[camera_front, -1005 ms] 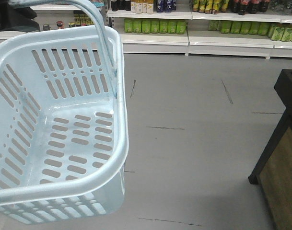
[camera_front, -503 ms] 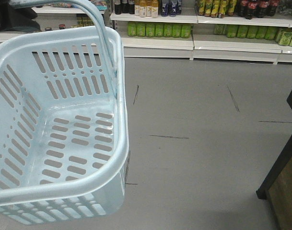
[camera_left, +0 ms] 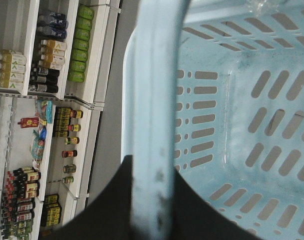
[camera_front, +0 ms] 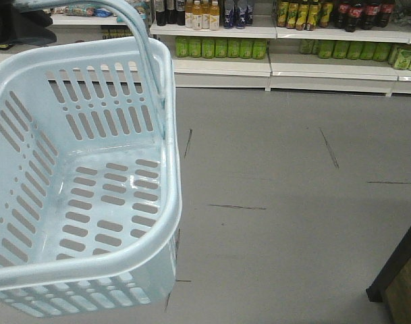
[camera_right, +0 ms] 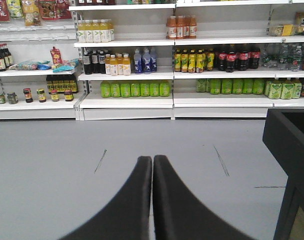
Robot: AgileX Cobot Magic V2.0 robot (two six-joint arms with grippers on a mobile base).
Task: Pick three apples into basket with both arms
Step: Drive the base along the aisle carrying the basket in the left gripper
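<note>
The basket (camera_front: 90,262) hangs empty, its handle (camera_left: 154,100) pinched by the left gripper (camera_left: 152,171). The right gripper (camera_right: 152,160), pressed together and empty, is free; no apples show, so their direction cannot be told

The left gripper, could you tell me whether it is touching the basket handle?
Touching. The left wrist view shows the handle clamped between the left gripper's fingers, no gap either side.

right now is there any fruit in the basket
No, the front view shows the slotted bottom of the basket bare, with nothing lying in it.
</note>
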